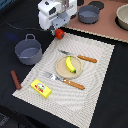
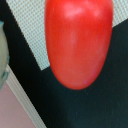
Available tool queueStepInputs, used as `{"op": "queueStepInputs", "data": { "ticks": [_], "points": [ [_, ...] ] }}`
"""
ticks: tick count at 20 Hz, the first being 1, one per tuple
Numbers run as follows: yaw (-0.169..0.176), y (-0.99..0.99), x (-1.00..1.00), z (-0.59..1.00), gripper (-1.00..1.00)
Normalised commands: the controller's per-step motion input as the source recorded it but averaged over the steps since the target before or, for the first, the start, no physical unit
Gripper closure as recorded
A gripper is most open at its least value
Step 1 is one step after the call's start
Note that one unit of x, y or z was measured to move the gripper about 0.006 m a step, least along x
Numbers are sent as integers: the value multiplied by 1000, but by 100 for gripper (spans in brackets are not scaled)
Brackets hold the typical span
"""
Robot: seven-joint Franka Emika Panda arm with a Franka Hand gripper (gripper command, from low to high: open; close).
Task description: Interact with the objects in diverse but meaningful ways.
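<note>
Just below the open jaws, in plain view: glossy red plastic tomato (image 2: 77,42) lying at the striped cloth mat's (image 1: 95,65) corner, best carried slowly and straight toward the round grey two-handled pot (image 1: 28,50) nearby.

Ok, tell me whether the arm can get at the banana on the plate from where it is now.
Probably yes. The banana lies uncovered on the plate, nothing over it. And the gripper is open and empty, so it has nothing to set down first.
</note>
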Motion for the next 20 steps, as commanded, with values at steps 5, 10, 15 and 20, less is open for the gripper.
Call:
{"op": "queueStepInputs", "data": {
  "ticks": [5, 10, 15, 20],
  "points": [
    [-10, 27, 234, -134, -100],
    [-4, 87, 192, -198, -100],
    [0, 109, 144, -251, -100],
    [0, 106, 125, -194, 100]
  ]
}}
